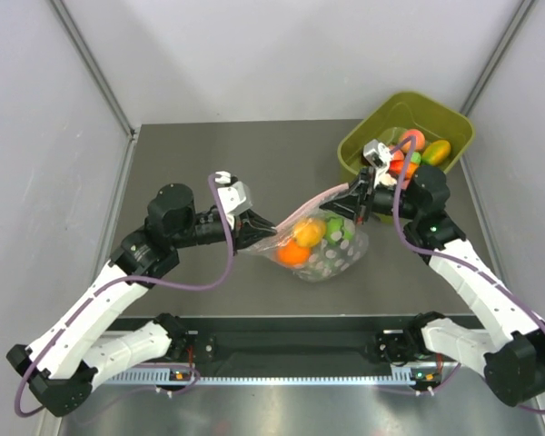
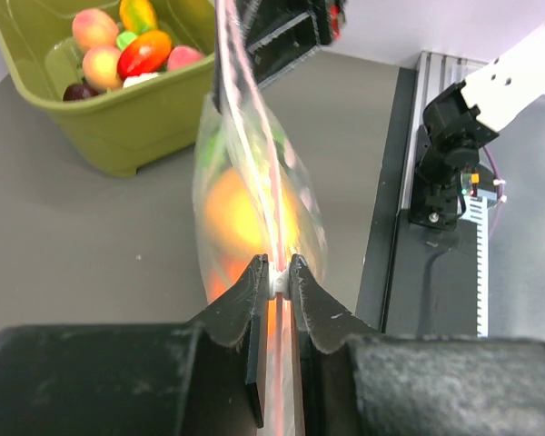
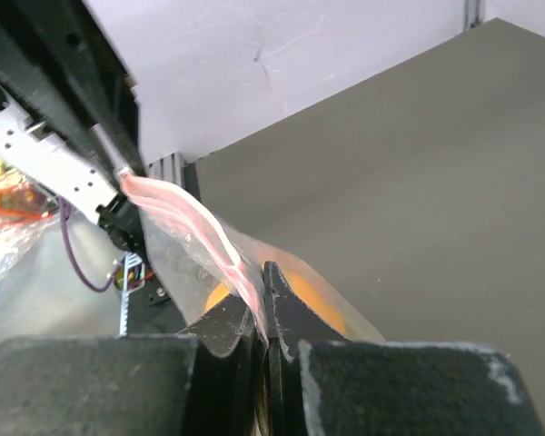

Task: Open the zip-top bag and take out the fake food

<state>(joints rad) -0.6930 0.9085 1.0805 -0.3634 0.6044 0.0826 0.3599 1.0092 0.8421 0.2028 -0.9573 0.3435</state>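
The clear zip-top bag (image 1: 322, 247) hangs between my two grippers over the table's middle, its pink zip strip (image 1: 302, 213) stretched taut. Inside it lie an orange fruit (image 1: 293, 253), a yellow-orange fruit (image 1: 310, 232) and a green fruit (image 1: 334, 228). My left gripper (image 1: 265, 227) is shut on the white slider (image 2: 278, 283) at the strip's left end. My right gripper (image 1: 352, 196) is shut on the strip's right end (image 3: 245, 272). In the wrist views the orange fruit (image 2: 232, 213) shows blurred through the plastic and behind the right fingers (image 3: 322, 304).
An olive-green tub (image 1: 354, 150) with several other toy fruits stands at the back right corner, just behind my right gripper; it also shows in the left wrist view (image 2: 118, 136). A black rail (image 1: 291, 345) runs along the table's near edge.
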